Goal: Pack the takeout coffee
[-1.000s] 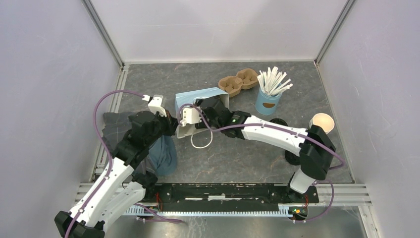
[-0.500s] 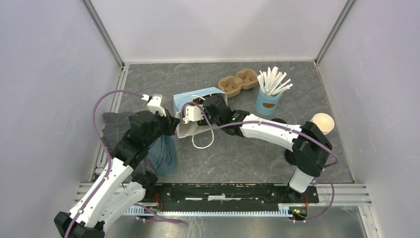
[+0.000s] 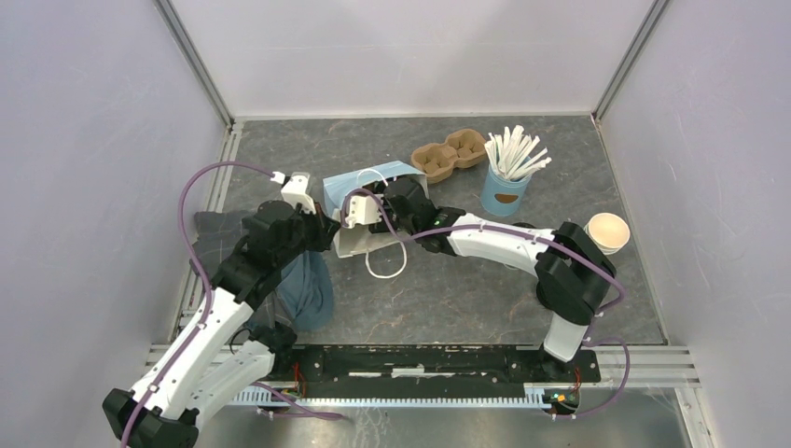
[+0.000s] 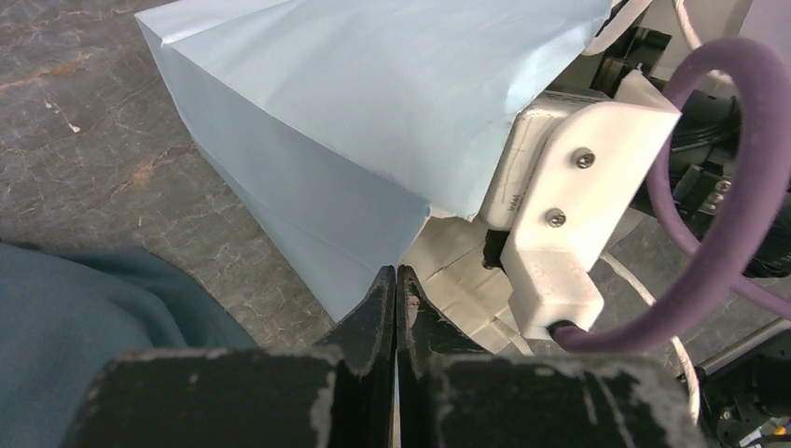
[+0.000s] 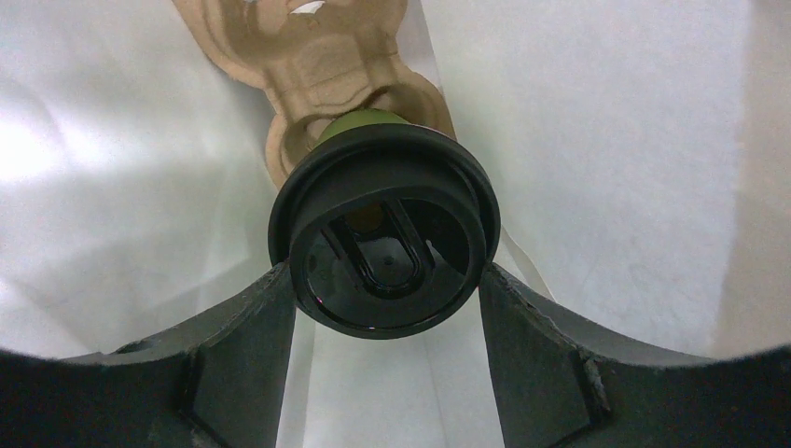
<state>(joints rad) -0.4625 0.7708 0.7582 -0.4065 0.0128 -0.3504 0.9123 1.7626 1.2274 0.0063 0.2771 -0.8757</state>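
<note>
Here the right gripper point(image 5: 384, 285) gripped the takeout coffee point(image 5: 382, 201) at its black lid, inside the blue bag point(image 4: 354, 121), by a cardboard carrier point(image 5: 317, 56). The left gripper point(image 4: 396, 280) was closed on the bag's edge

Right gripper point(image 5: 384, 280) carried takeout coffee point(image 5: 373, 173) deeper into blue bag point(image 4: 373, 103); bag nudged left.

Glossy black plastic lid amid matt paper and pulp.
The takeout coffee point(image 5: 384, 247) has a shiny black plastic lid over dull green paper. At upper centre, the cup tray point(image 5: 317, 65) is rough brown moulded pulp. The paper bag point(image 5: 606, 140) is matt, white inside, pale blue outside. The fingers point(image 5: 233, 355) of my right gripper point(image 5: 384, 271) are matt black, scuffed grey at the edges.
</note>
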